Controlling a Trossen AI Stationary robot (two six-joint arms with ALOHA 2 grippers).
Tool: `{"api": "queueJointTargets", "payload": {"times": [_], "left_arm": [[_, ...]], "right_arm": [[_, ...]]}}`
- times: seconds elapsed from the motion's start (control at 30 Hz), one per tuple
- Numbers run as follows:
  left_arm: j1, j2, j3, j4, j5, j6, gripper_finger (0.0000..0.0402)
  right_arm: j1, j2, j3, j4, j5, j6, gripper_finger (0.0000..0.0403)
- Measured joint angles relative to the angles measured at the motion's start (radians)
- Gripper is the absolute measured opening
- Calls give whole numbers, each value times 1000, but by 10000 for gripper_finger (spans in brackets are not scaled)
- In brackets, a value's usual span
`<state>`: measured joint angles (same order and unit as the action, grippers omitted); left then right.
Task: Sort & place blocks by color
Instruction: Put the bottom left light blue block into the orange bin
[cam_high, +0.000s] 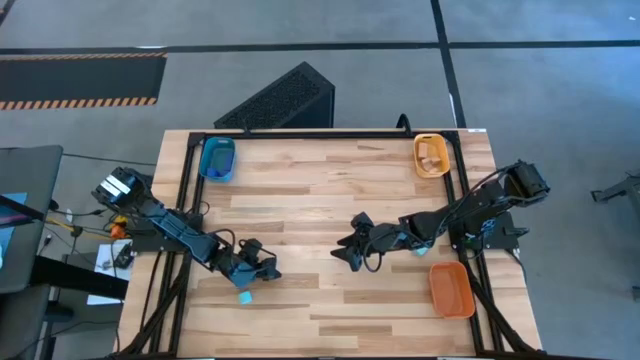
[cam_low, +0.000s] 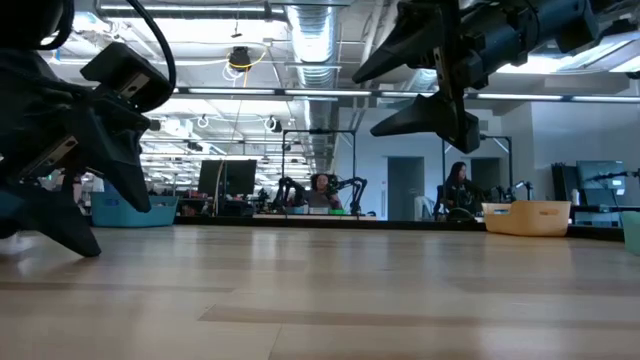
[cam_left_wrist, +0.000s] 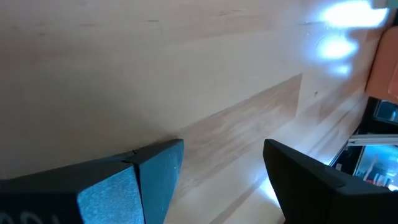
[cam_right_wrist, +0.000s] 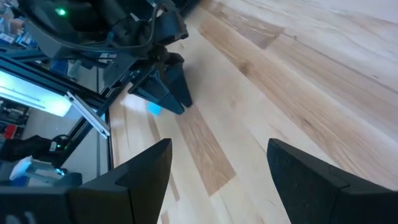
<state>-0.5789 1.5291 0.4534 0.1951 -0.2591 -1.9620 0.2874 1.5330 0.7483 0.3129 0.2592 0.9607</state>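
Two cyan blocks on the table, others already in trays

I see a small light cyan cube (cam_high: 244, 296) lying on the wood near the front left of the table, just beside my left gripper (cam_high: 262, 268). In the blue tray (cam_high: 217, 175) something dark blue rests, and pale tan pieces (cam_high: 432, 154) lie in the yellow-orange tray (cam_high: 431, 171); I cannot count them.

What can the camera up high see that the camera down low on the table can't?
Only the high view shows the orange tray, the small cyan block lying on the table by the left gripper, and the tan pieces inside the yellow-orange tray. Only the low view shows people in the room behind. Both show the wooden table, the blue tray and the open right gripper.
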Motion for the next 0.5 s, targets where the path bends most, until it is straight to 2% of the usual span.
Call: {"api": "queueJointTargets", "payload": {"times": [0.17,0.23,0.37,0.5], "left_arm": [[0,2,-1,12,17,-30,232],[0,3,-2,19,20,11,232],[12,-14,-6,90,52,264,224],[12,-77,63,78,68,657,206]], "right_arm": [[0,0,0,-29,-5,-4,285],[0,0,0,-45,-14,-13,285],[5,0,0,-64,-27,-18,285],[16,0,0,-70,-28,-50,285]]}}
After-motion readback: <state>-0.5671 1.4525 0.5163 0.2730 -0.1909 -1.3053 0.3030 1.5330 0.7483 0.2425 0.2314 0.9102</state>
